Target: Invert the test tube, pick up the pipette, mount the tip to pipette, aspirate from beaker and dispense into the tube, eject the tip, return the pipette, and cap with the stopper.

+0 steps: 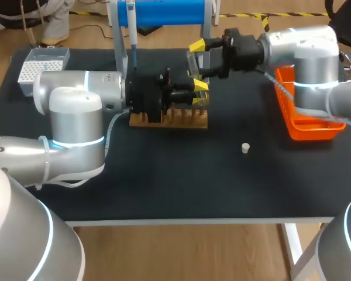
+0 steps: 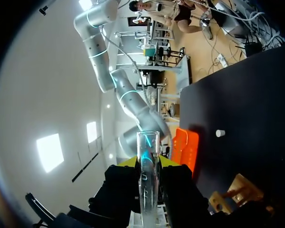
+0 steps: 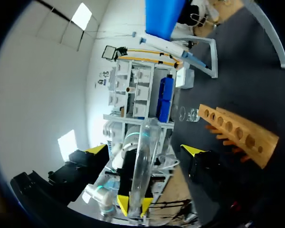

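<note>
Left arm [image 1: 70, 117] occupies the near left of the table [image 1: 164, 175] and reaches toward the middle. Left gripper [image 1: 200, 92] sits above the wooden rack [image 1: 181, 120], and its fingers are clenched on the test tube [image 2: 147, 156]. The tube lies roughly level rather than upright. Its open mouth points away from the left gripper.

Right arm [image 1: 304, 52] enters from the far right. Right gripper [image 1: 195, 58] has its fingers spread wide. The free length of the tube passes between them and is clear of both yellow tips in the right wrist view. No contact observed.

Other items noted:
- The pipette [image 1: 131, 35] hangs on the blue stand [image 1: 169, 12] at the far edge, behind the rack.
- The stopper [image 1: 244, 147] stands alone on the table, well apart from the rack and on the right arm's side.
- A clear beaker [image 3: 187, 114] sits on the table just beyond the rack.
- The tip box [image 1: 38, 67] is at the far left corner.
- The orange bin [image 1: 307, 126] is at the right edge, under the right arm.
</note>
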Controlling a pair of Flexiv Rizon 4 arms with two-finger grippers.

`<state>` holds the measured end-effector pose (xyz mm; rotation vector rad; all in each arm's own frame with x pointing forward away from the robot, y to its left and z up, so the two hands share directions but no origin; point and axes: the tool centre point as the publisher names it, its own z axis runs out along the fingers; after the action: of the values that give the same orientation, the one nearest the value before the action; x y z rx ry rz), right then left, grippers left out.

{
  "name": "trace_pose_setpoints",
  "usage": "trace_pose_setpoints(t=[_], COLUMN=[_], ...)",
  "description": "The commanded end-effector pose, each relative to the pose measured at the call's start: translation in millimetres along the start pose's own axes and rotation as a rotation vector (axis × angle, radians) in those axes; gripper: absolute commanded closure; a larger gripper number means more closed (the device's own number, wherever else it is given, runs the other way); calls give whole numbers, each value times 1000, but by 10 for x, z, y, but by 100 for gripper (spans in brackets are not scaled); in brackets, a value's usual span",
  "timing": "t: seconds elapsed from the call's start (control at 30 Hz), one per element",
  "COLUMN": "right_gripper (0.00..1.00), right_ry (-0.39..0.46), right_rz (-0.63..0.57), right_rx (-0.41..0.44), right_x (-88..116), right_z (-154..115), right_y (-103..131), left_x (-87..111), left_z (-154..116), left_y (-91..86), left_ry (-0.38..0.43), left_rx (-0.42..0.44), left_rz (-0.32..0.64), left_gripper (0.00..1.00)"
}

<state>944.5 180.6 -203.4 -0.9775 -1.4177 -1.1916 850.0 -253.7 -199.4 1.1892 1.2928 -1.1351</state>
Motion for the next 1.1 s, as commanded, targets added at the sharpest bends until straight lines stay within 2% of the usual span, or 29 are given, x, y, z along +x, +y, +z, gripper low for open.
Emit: trace_pose_setpoints(t=[0.03,0.13,0.17,0.63,0.67,0.73,0.8,0.9,1.1], right_gripper=[0,0,0,0,0,0,0,0,0], right_ry=[-217,-407,-417,-417,-476,-453,-517,-487,-499], right_rz=[-489,-808,-840,-840,-931,-970,-1048,-1069,-1209], right_rx=[133,142,116,116,160,165,176,162,229], right_x=[62,-16,-30,-30,-95,-222,-332,-469,-571], right_z=[-306,-433,-475,-475,-459,-469,-511,-582,-592], right_y=[-68,-83,-62,-62,-96,-144,-166,-186,-256], left_x=[-5,-5,-5,-5,-5,-5,-5,-5,-5], left_z=[1,1,1,1,1,1,1,1,1], left_y=[-2,-2,-2,-2,-2,-2,-2,-2,-2], left_ry=[1,1,1,1,1,1,1,1,1], left_rx=[-1,-1,-1,-1,-1,-1,-1,-1,-1], left_rz=[1,1,1,1,1,1,1,1,1], left_gripper=[100,100,100,100,100,100,100,100,100])
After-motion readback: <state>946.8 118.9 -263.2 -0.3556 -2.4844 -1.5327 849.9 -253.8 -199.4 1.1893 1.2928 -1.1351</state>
